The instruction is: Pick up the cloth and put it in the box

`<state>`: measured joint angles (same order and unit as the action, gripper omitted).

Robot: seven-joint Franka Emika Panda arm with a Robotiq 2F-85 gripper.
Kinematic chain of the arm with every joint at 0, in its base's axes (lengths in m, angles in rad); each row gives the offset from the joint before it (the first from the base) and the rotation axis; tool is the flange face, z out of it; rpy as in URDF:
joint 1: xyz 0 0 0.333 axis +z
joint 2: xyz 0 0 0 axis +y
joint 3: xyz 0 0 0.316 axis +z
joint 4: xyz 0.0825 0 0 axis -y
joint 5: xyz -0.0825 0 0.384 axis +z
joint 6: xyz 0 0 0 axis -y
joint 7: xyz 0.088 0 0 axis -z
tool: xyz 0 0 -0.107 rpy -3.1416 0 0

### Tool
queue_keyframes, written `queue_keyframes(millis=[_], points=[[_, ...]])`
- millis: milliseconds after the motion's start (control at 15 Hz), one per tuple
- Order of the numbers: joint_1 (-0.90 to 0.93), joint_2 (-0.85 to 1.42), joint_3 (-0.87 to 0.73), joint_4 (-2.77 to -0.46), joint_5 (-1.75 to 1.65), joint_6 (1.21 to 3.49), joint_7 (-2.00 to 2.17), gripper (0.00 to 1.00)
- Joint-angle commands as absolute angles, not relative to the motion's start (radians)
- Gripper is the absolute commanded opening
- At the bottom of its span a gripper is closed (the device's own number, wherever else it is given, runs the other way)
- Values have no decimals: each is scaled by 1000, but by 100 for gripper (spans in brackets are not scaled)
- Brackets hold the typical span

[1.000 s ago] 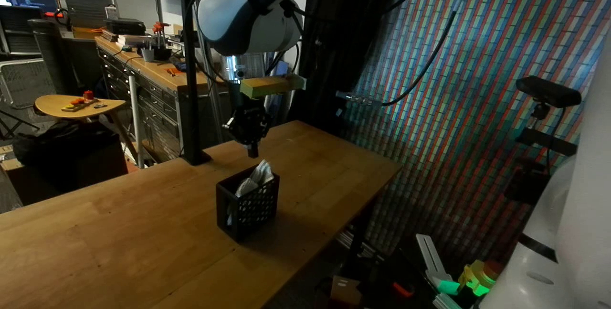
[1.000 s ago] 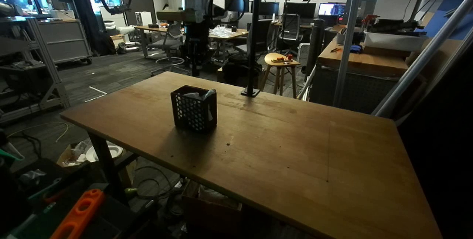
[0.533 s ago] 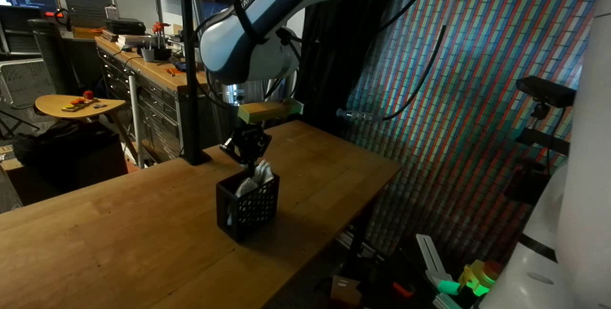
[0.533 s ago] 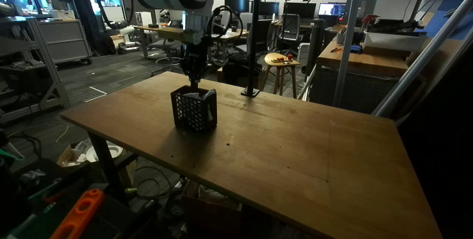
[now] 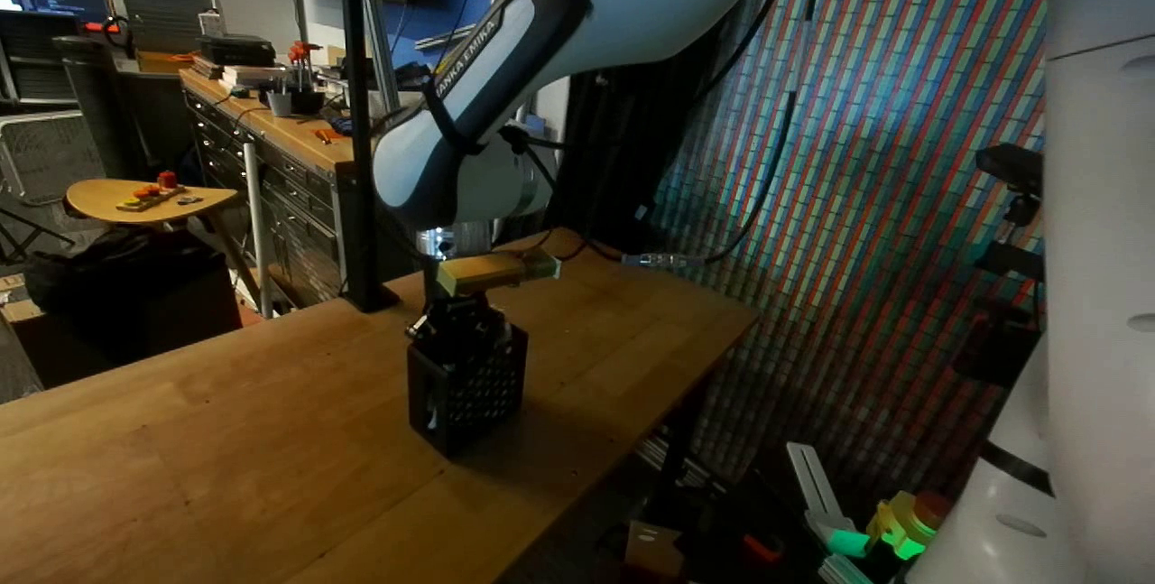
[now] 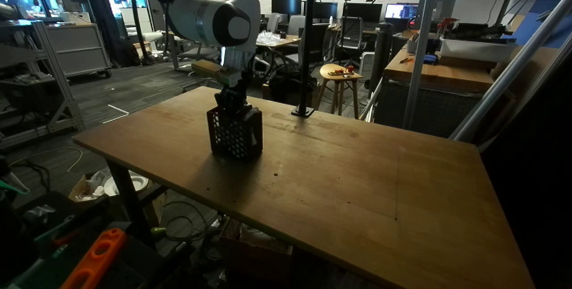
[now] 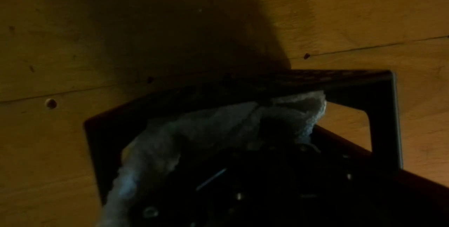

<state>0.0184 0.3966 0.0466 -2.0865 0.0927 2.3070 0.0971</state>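
Found the cloth (image 7: 214, 121) bunched inside the box (image 5: 487, 390), rucked along a lattice wall in the wrist view with a folded end up by the rim. Saw the gripper (image 5: 465, 336) sunk in the box's mouth, narrow, with jaws brought together and fingertips hidden; could not tell touching from just beside as to the cloth. Found the box upright on the tabletop (image 6: 357, 177), between the long edges and nearer the left short edge than the right in an exterior view. Had most of the cloth screened by gripper and box walls in both exterior views, catching only a pale sliver through an end opening. Noted the post (image 6: 306, 56) fixed at the far long edge, near the box yet apart from it, and the arm (image 5: 523, 60) slanting over the tabletop, with a yellowish block (image 5: 492, 272) at the wrist. Spotted, past the far long edge, a stool (image 5: 101, 196) with small red and orange pieces (image 5: 166, 180) on top, and a cluttered bench (image 6: 451, 74). Made out a carton (image 6: 259, 253) below the near long edge in an exterior view, an orange bar (image 6: 93, 263) out past it to the left, and a many-coloured backdrop (image 5: 839, 232) behind a corner of the tabletop.
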Motion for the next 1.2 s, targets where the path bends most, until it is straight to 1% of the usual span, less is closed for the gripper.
queue_keyframes(millis=[0,600,800,1000,1133], points=[[14,429,67,-2123,179,2378,89,5],[13,394,109,-2194,382,2432,88,5],[17,324,90,-2226,357,2403,103,4],[25,240,61,-2235,282,2351,114,6],[25,192,50,-2225,233,2311,110,6]])
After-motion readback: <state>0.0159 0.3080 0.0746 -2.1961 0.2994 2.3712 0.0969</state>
